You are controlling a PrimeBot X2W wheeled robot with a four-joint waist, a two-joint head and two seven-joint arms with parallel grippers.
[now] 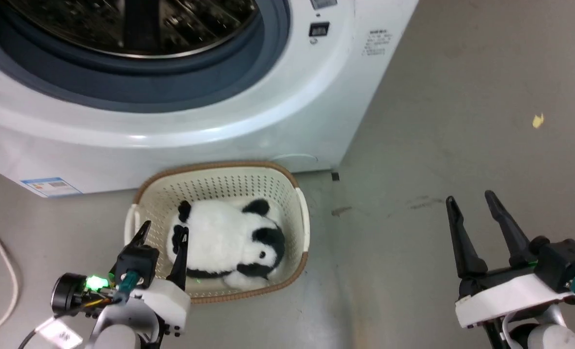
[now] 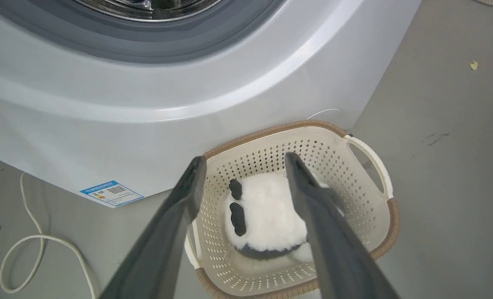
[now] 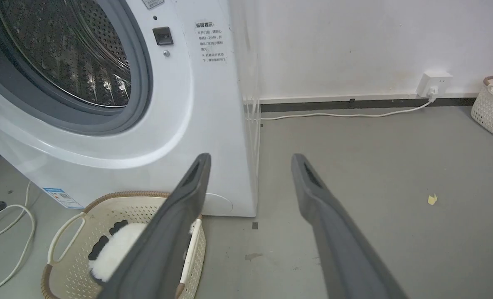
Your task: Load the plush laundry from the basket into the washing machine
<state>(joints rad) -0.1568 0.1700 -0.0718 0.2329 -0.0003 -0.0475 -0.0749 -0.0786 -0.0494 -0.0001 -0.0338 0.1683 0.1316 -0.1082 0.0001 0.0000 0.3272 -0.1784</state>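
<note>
The panda toy (image 1: 224, 237) is laid in the cream basket (image 1: 219, 180), which is set on the floor (image 1: 438, 145) just in front of the washing machine (image 1: 171, 131). The left gripper (image 1: 166, 227) is held open over the basket. The right gripper (image 1: 470, 197) is held open, well apart.

Soft, even indoor light fills all three views, leaving only faint shadows on the floor (image 1: 462, 97). In the head view the washing machine (image 1: 219, 131) is bright, with a pale sheen along its curved front at centre left. The left wrist view shows it greyer and dimmer. Sharp glints speckle the drum (image 3: 84, 62) at the right wrist view's upper left. Both wrist views blur the near fingers (image 2: 163, 249) toward the bottom edge, where the wide lens stretches them.
</note>
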